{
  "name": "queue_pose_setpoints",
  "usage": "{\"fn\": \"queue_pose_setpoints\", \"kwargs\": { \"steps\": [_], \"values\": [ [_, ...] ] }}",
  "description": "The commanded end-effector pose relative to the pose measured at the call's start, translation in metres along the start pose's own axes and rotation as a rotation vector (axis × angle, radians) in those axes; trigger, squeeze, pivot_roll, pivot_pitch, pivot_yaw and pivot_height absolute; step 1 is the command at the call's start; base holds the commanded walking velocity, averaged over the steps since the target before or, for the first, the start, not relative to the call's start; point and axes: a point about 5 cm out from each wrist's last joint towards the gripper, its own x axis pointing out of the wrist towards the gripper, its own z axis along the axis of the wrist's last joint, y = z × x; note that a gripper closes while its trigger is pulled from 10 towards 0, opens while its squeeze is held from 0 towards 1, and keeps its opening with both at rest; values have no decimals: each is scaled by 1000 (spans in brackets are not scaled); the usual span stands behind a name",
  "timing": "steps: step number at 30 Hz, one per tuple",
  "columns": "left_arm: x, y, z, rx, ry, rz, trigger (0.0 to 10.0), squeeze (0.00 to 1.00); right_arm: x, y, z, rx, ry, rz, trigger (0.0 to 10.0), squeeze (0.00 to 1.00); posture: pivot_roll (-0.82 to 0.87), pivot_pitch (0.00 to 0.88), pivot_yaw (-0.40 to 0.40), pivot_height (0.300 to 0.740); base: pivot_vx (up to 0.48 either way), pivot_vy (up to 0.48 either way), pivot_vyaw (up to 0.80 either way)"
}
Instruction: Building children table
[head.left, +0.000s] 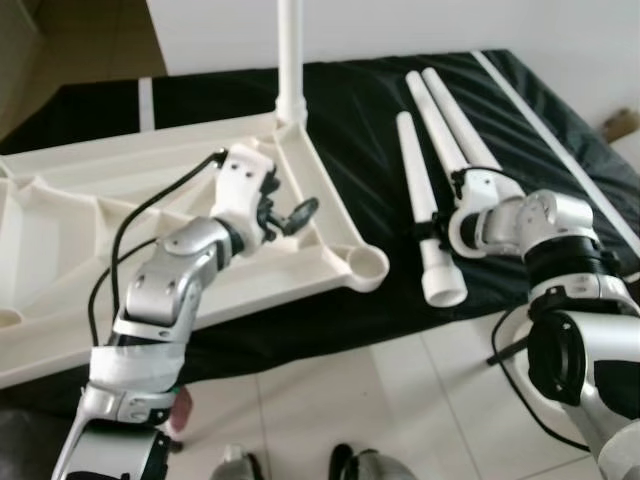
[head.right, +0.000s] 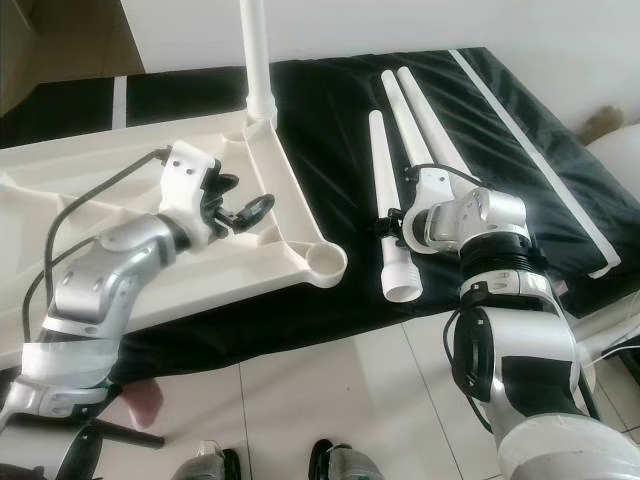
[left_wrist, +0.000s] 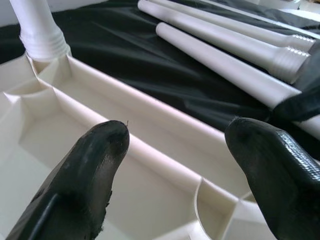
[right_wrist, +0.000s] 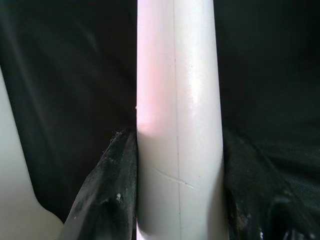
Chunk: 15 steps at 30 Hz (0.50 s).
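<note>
At the near edge of the scene, pale floor tiles (head.left: 400, 400) are seen, and from there the account runs left to right with the upturned white tabletop (head.left: 60, 260) taken as the landmark. Over the tabletop's ribbed underside, the left hand (head.left: 290, 215) is held with its fingers spread wide and nothing between them, close to the rim that runs toward the near corner socket (head.left: 362, 265), which is judged empty. At the far corner of the tabletop one fitted leg (head.left: 291, 55) is seen standing upright in its socket, so the task is judged to be about a quarter done. To the right of the tabletop, three loose legs are laid side by side on the black sheet (head.left: 360, 130); the nearest leg (head.left: 420, 210) is pinched between the fingers of the right hand (head.left: 437, 233), the contact being confirmed in the right wrist view. The other two legs (head.left: 450, 120) lie untouched just beyond it. Three legs are therefore left to be fitted. A white wall (head.left: 450, 25) is seen behind the sheet, and a brown patch at the far left cannot be identified.
</note>
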Motion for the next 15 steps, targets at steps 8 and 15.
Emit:
{"fn": "queue_pose_setpoints", "kwargs": {
  "steps": [8,15],
  "values": [
    [-1,14,4,-21,-1,69,10000,0,-6,12,19,-29,-227,164,10000,0,31,138,-82,740,0,0,0],
    [2,24,5,-16,8,120,10000,0,-30,22,35,-213,-622,206,10000,0,32,118,-80,740,0,0,0]
  ]
}}
